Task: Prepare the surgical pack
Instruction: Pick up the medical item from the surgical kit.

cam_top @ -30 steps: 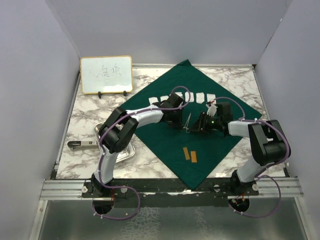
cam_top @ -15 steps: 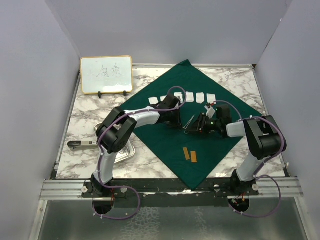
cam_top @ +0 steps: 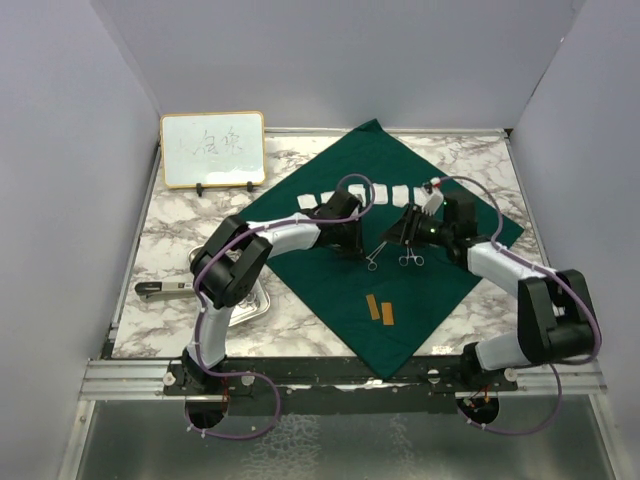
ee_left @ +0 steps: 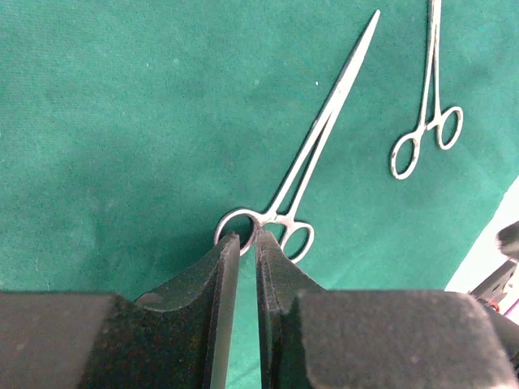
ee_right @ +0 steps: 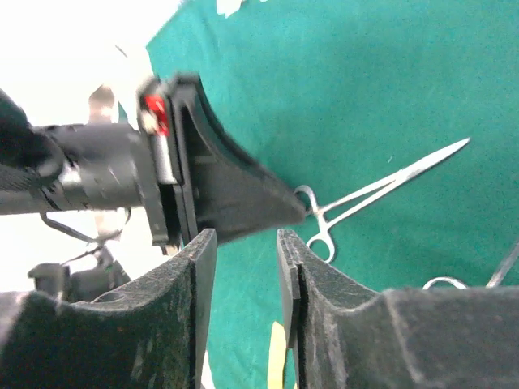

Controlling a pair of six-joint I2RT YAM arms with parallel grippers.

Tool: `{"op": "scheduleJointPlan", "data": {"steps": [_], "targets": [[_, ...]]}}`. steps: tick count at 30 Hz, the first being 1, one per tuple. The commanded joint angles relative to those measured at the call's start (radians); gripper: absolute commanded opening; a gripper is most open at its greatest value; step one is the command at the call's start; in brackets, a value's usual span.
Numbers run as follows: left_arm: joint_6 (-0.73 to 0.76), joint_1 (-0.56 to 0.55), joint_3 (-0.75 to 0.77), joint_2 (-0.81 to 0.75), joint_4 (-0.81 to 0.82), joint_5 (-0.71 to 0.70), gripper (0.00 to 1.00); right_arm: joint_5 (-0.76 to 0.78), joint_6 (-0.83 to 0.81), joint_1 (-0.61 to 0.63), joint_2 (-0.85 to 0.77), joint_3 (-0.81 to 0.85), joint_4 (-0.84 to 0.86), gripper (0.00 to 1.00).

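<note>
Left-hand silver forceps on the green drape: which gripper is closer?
Left. The left gripper is at the silver forceps' ring handle; the right gripper stands apart, nearer the second forceps.

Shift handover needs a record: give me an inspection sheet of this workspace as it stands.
Surface: marble table, green drape spread on it as a diamond.
Job's things: gauze squares in a row, forceps and second forceps on the drape; steel tray off it, left.
Clutter: two tan strips on the drape; dark tool beside the tray.
Grippers: left gripper nearly closed at a forceps ring, grip unclear; right gripper open, empty.
Cables: purple cables loop along both arms.
Surroundings: whiteboard far left, plain walls.
</note>
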Motion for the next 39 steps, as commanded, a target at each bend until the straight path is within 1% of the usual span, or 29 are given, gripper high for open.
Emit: {"op": "scheduleJointPlan", "data": {"steps": [1, 6, 9, 12, 15, 17, 19, 21, 24, 27, 29, 30, 33, 34, 35, 39], "targets": [[0.066, -0.006, 0.064, -0.043, -0.133, -0.025, 0.21, 0.26, -0.131, 0.001, -0.102, 0.079, -0.193, 0.39], [0.103, -0.005, 0.124, -0.069, -0.151, 0.031, 0.31, 0.319, -0.201, 0.001, -0.071, 0.193, -0.299, 0.47], [0.115, -0.006, 0.134, -0.092, -0.154, 0.047, 0.37, 0.35, -0.226, 0.001, -0.071, 0.193, -0.287, 0.54], [0.137, -0.006, 0.138, -0.119, -0.166, 0.039, 0.4, 0.369, -0.227, 0.002, -0.082, 0.186, -0.27, 0.58], [0.187, -0.006, 0.145, -0.142, -0.191, 0.016, 0.5, 0.431, -0.197, 0.004, -0.083, 0.208, -0.31, 0.59], [0.213, -0.006, 0.142, -0.159, -0.201, -0.014, 0.53, 0.521, -0.197, 0.003, -0.088, 0.213, -0.337, 0.59], [0.233, -0.005, 0.141, -0.175, -0.211, -0.034, 0.54, 0.561, -0.237, 0.004, -0.079, 0.229, -0.369, 0.59], [0.245, -0.004, 0.131, -0.195, -0.211, -0.046, 0.54, 0.551, -0.286, 0.004, -0.042, 0.277, -0.434, 0.56], [0.264, -0.005, 0.109, -0.225, -0.211, -0.072, 0.55, 0.527, -0.29, 0.011, 0.012, 0.324, -0.491, 0.51], [0.286, -0.005, 0.084, -0.256, -0.21, -0.089, 0.55, 0.497, -0.242, 0.03, 0.066, 0.361, -0.513, 0.51], [0.302, -0.004, 0.069, -0.275, -0.21, -0.094, 0.55, 0.513, -0.206, 0.049, 0.131, 0.417, -0.564, 0.5], [0.31, -0.004, 0.061, -0.284, -0.21, -0.095, 0.55, 0.545, -0.186, 0.066, 0.17, 0.455, -0.605, 0.5], [0.34, -0.004, 0.04, -0.323, -0.21, -0.103, 0.55, 0.709, -0.063, 0.125, 0.272, 0.567, -0.734, 0.51], [0.349, -0.004, 0.036, -0.326, -0.209, -0.109, 0.55, 0.736, -0.027, 0.142, 0.298, 0.598, -0.77, 0.51], [0.357, -0.004, 0.014, -0.362, -0.204, -0.113, 0.56, 0.745, 0.005, 0.154, 0.315, 0.62, -0.799, 0.51], [0.369, -0.002, -0.027, -0.433, -0.193, -0.111, 0.56, 0.834, 0.184, 0.197, 0.344, 0.675, -0.877, 0.51]]}}
